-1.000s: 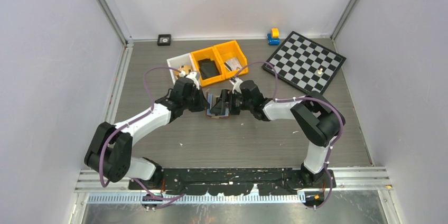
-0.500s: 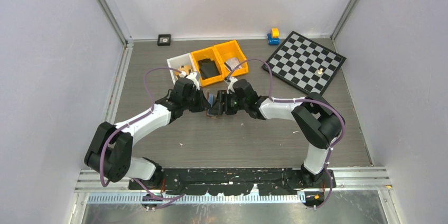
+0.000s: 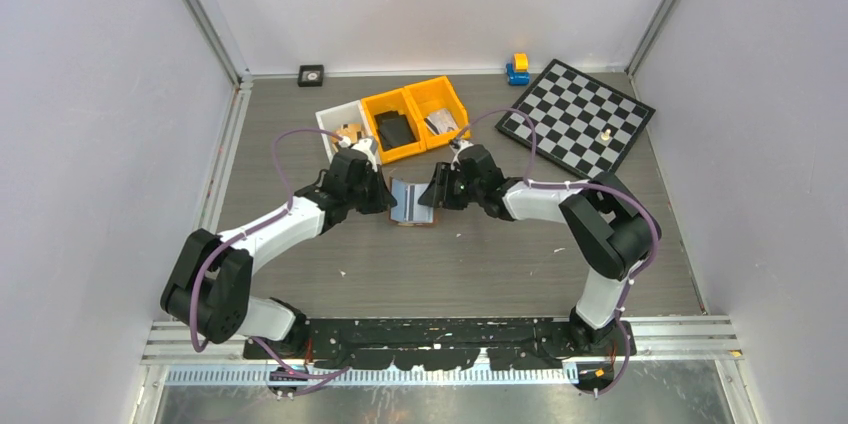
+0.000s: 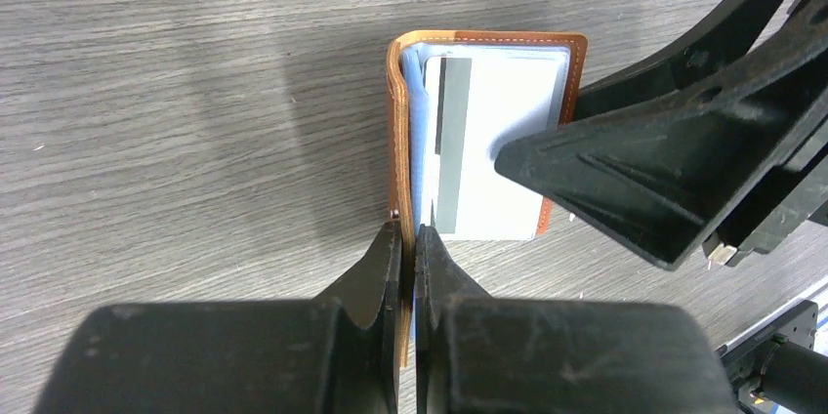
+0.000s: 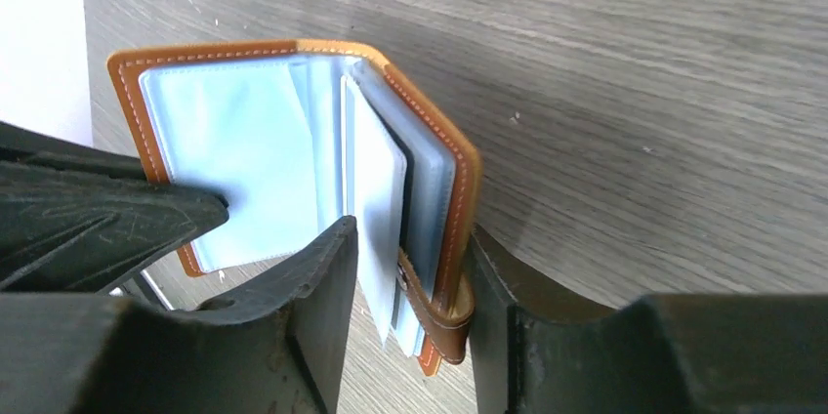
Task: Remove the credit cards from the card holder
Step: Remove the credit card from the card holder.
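Progress: early. The card holder is lying open on the bench between the two arms, with its pale blue sleeves showing. The credit cards are all sitting in their sleeves, one with a dark stripe facing up. No card is lying loose beside the holder in any view, so every extraction is left to do.

The left gripper is pinching the edge of one cover, jaws together. The right gripper is straddling the other cover, its snap strap and a few sleeves, jaws part-way apart. I cannot tell if they are pressing yet.

Versus a second ago: the right gripper was covering the holder's middle with wider jaws. Now it is sitting at the right side, and the holder is spreading wider. The left gripper is unchanged.
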Robot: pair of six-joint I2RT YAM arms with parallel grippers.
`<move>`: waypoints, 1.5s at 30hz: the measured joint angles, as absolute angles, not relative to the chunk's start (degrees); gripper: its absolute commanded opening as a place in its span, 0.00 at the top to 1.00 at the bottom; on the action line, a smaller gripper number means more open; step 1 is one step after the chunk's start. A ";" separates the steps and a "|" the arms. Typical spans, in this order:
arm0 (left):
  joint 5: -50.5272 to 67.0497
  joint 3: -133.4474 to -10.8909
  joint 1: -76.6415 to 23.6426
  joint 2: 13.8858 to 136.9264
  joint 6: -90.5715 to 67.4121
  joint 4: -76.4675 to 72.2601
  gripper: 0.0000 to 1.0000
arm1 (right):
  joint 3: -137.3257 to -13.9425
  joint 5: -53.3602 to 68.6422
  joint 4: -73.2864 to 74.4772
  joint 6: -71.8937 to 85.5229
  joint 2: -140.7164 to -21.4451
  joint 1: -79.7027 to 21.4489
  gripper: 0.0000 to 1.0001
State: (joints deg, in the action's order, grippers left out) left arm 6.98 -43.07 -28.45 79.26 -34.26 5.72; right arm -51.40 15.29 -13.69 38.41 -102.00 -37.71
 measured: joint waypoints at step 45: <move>21.37 -31.31 -30.28 65.56 -37.43 -18.22 0.70 | -42.41 20.75 -25.32 44.75 -91.57 -31.42 1.00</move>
